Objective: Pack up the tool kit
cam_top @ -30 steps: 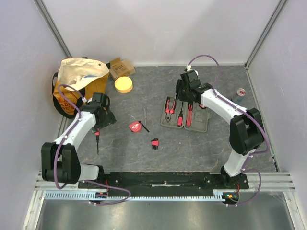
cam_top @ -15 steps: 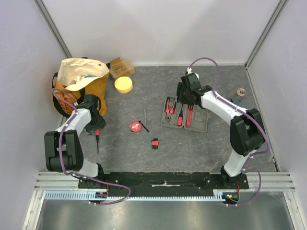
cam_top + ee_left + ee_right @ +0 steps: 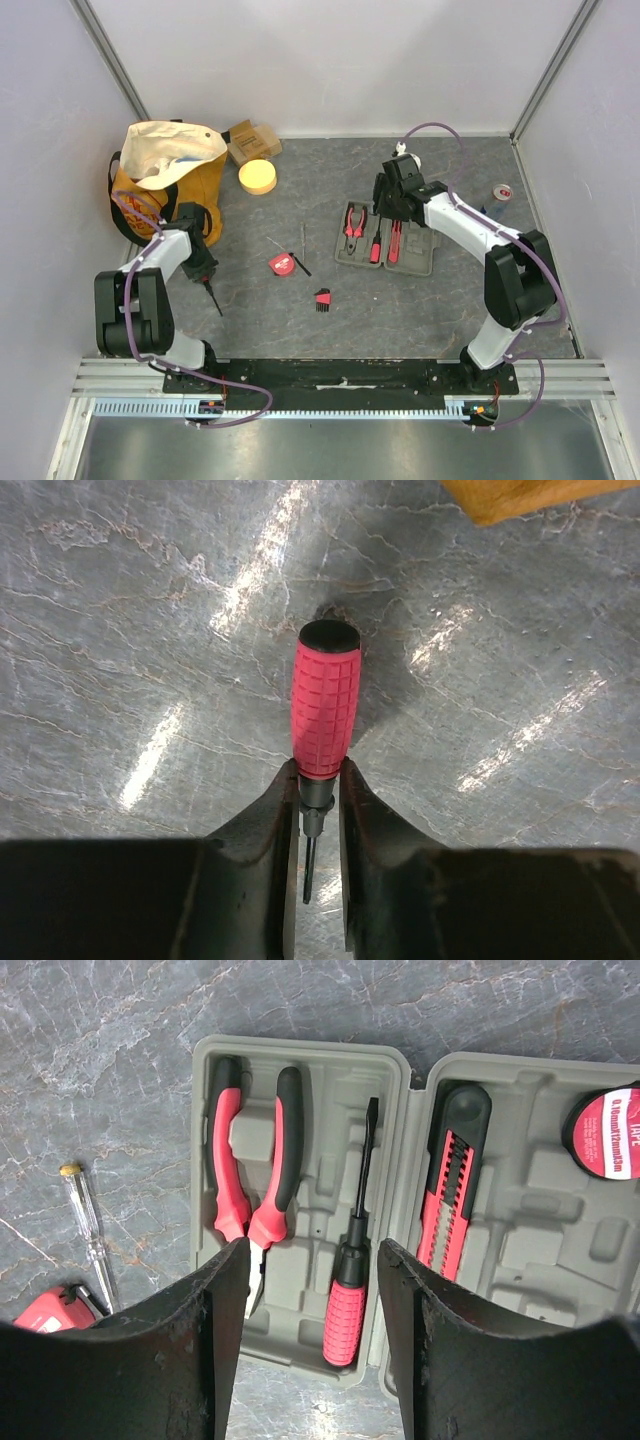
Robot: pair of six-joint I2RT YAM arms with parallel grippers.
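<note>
The tool kit's grey-green case [image 3: 420, 262] lies open right of centre. In the right wrist view the case [image 3: 300, 1050] holds red-and-black pliers [image 3: 250, 1160], a red-handled screwdriver [image 3: 350, 1295], a utility knife [image 3: 452, 1185] and a tape roll [image 3: 610, 1145]. My right gripper [image 3: 313, 1248] hangs open above the case [image 3: 395, 205], holding nothing. At the left, my left gripper [image 3: 200, 265] is shut on a second red-handled screwdriver [image 3: 325, 700]. Its jaws pinch the lower end of the handle [image 3: 319, 770], and the shaft [image 3: 214, 298] points toward the near edge.
A red tape measure [image 3: 282, 264], a hex key set [image 3: 322, 298] and a clear tester screwdriver [image 3: 88, 1235] lie loose mid-table. An orange-and-cream tote bag [image 3: 165, 175], a cardboard box [image 3: 250, 140] and a yellow disc [image 3: 258, 177] stand back left. A small roll [image 3: 502, 191] sits far right.
My left gripper has closed onto the screwdriver's handle, and the screwdriver's shaft has swung to a slant. The right gripper drifted slightly right over the case, still open.
</note>
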